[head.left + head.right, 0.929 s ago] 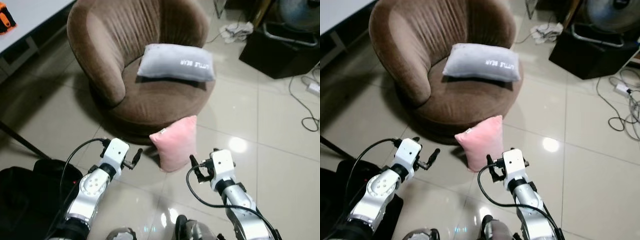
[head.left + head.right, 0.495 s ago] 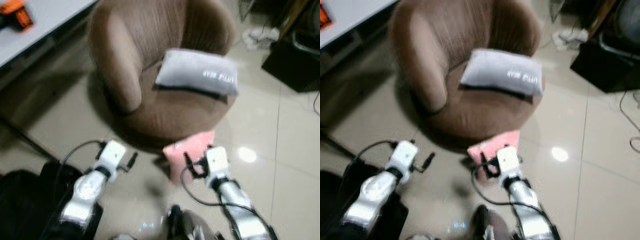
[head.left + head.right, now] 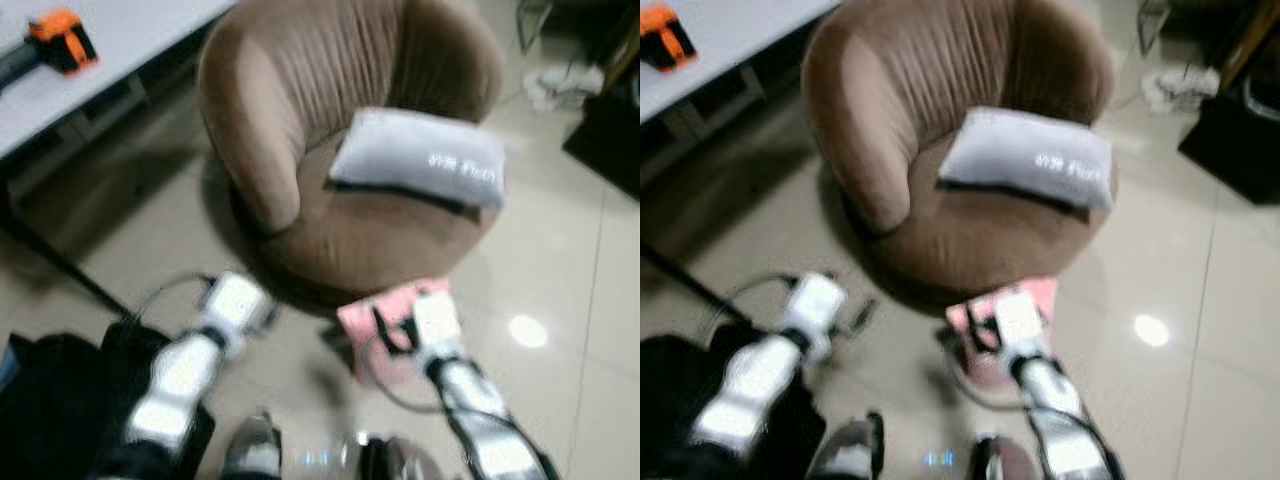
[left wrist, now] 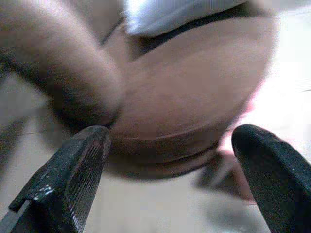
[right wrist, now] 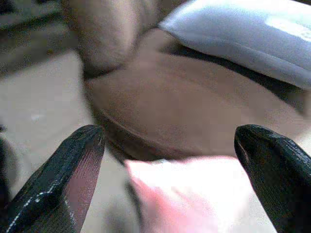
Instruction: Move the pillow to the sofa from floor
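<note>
The right gripper (image 5: 170,179) has its two black fingers (image 5: 58,189) spread wide apart. Between them, close to the camera, sits the soft pink pillow (image 5: 194,194). It looks blurry. It does not touch either finger. Past the pillow is the round brown sofa (image 5: 184,111) seat. A grey pillow (image 5: 243,36) lies on that seat, farther off. The pale floor (image 5: 39,92) shows out past one finger, beside the sofa.
</note>
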{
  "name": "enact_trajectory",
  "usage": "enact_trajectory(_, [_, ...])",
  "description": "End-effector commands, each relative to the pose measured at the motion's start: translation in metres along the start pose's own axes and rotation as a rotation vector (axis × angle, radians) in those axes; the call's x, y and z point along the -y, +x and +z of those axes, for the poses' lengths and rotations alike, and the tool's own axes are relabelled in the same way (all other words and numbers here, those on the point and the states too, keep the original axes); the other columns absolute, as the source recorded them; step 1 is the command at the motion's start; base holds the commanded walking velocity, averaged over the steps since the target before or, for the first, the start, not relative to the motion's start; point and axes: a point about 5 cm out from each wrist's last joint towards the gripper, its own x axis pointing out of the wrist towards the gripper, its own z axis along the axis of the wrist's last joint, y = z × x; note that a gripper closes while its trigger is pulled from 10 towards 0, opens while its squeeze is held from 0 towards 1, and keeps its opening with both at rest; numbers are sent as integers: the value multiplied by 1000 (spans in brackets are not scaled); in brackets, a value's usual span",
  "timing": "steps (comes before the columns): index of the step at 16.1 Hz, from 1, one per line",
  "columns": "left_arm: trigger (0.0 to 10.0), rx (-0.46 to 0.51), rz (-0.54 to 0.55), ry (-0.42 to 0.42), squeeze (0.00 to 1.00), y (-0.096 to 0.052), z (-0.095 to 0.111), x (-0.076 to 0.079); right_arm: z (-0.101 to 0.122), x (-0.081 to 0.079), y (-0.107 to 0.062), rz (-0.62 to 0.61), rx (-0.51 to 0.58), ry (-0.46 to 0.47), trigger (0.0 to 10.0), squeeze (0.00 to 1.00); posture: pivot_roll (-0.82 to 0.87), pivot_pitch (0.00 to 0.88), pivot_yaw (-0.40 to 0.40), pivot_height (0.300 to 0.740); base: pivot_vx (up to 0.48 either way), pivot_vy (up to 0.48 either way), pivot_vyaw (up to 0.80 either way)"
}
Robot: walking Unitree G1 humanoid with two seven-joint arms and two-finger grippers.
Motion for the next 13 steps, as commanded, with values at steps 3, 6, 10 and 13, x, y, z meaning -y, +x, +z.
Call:
enact_trajectory(3, [10000,-25,-20,29,0,-4,-5,-1,3,-3,1,13,2,1,10000,122,72,215,-22,740,0,-480,0])
enact_trajectory(6, [10000,-31,-33,48,0,-3,-5,2,3,-3,2,18,1,-3,10000,129,72,218,-22,740,0,-480,0])
enact_trajectory(10, [10000,-8,-2,16,0,-3,-3,-2,3,-5,2,25,-7,-10,10000,141,74,220,-23,740,0,-240,0])
enact_trajectory(13, [10000,-19,1,12,0,-4,-5,-3,3,-6,1,28,-9,-15,10000,153,74,216,-22,740,0,0,0])
